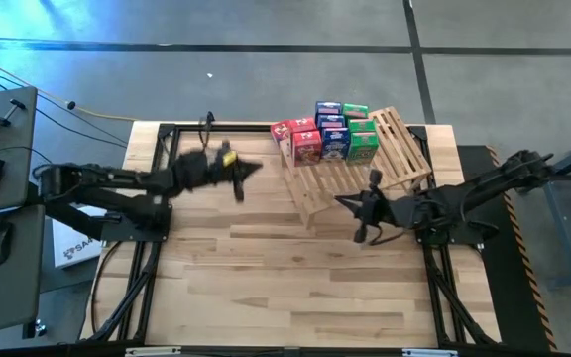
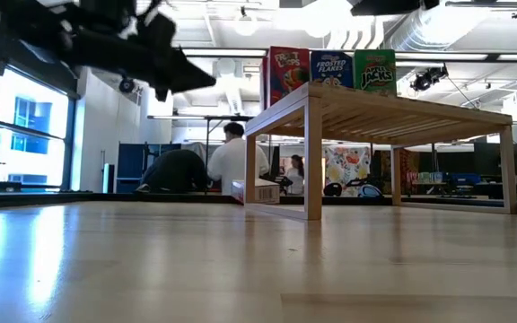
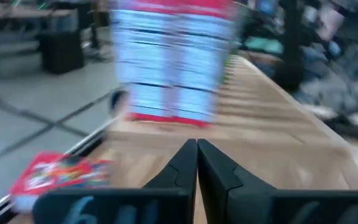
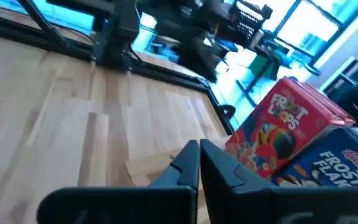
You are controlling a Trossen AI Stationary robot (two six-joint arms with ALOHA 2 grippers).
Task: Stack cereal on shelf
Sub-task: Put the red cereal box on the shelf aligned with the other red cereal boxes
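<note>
Several cereal boxes, red [image 1: 305, 141], blue [image 1: 333, 129] and green [image 1: 362, 137], stand upright in a cluster on the far part of the light slatted shelf [image 1: 385, 169]. The low view shows a red [image 2: 287, 67], a blue [image 2: 331, 68] and a green box [image 2: 375, 72] on the shelf top [image 2: 393, 103]. One more red box [image 3: 61, 174] lies flat on the table by the shelf's far left corner. My left gripper [image 1: 254, 171] is shut and empty, raised above the table left of the shelf. My right gripper [image 1: 342, 201] is shut and empty at the shelf's near side.
The shelf stands on four legs [image 2: 313, 157] with open space under it. Dark frame rails [image 1: 152, 248] run along the table's left and right sides. The near half of the plank tabletop [image 1: 285, 288] is bare wood. People sit in the room beyond the table [image 2: 232, 161].
</note>
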